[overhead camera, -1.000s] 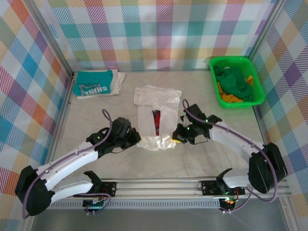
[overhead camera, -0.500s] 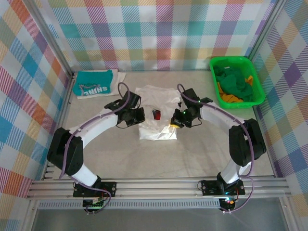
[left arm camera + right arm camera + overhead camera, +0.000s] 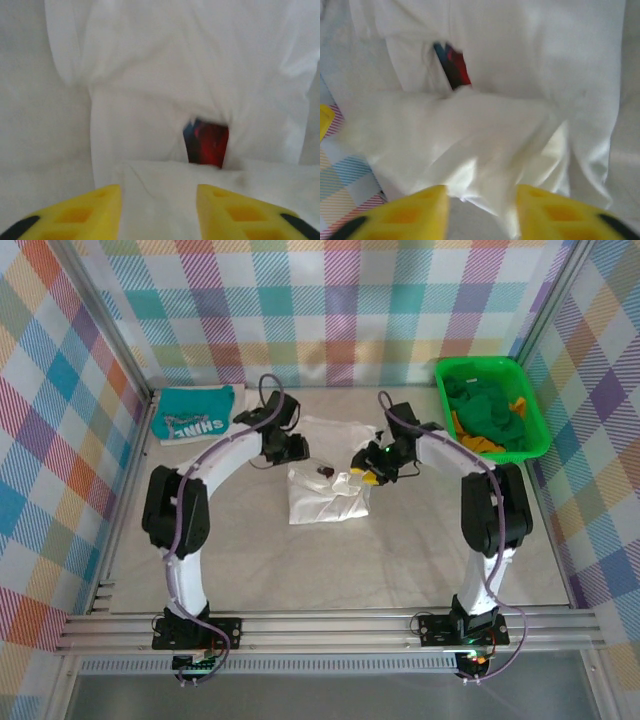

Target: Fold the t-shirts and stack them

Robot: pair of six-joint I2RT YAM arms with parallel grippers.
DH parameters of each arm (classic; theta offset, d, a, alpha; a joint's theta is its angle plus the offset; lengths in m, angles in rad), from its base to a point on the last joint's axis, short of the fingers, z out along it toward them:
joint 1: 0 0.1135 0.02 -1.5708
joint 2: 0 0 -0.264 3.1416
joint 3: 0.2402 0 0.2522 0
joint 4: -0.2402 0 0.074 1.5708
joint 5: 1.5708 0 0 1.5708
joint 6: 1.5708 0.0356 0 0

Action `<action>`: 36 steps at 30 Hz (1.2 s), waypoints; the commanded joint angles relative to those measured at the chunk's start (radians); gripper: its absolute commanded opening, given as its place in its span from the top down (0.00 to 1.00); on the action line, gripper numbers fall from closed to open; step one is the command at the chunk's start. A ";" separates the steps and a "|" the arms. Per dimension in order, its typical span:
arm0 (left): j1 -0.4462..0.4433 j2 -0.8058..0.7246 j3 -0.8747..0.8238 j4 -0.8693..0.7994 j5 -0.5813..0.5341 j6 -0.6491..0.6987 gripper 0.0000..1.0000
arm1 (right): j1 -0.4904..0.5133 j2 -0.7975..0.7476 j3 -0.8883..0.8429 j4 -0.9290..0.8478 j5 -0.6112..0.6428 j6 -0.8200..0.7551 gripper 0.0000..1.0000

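The left gripper point(image 3: 159, 202) and right gripper point(image 3: 481, 202) each stand partly open above the white t-shirt point(image 3: 325, 502), holding nothing. The shirt lies mid-table point(image 3: 400, 550), toward the far edge. The teal t-shirt point(image 3: 195, 412) lies at the far-left corner.

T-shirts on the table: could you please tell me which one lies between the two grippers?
The white t-shirt with the red-and-dark print, between the left gripper and right gripper; the teal t-shirt lies apart in the far-left corner.
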 commanded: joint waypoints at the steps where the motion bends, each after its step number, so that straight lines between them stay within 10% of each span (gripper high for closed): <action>1: 0.032 0.071 0.189 -0.093 -0.052 0.062 0.53 | -0.061 0.034 0.090 0.086 -0.120 0.060 0.51; 7: 0.001 -0.152 -0.063 0.122 -0.045 -0.034 0.54 | -0.061 -0.155 -0.062 0.215 -0.129 0.006 0.55; 16: -0.166 -0.374 -0.630 0.504 -0.030 -0.121 0.85 | 0.064 -0.308 -0.443 0.317 0.012 -0.085 0.98; 36: -0.103 0.069 -0.243 0.451 -0.178 0.012 0.95 | 0.122 0.009 -0.202 0.402 0.235 -0.064 0.99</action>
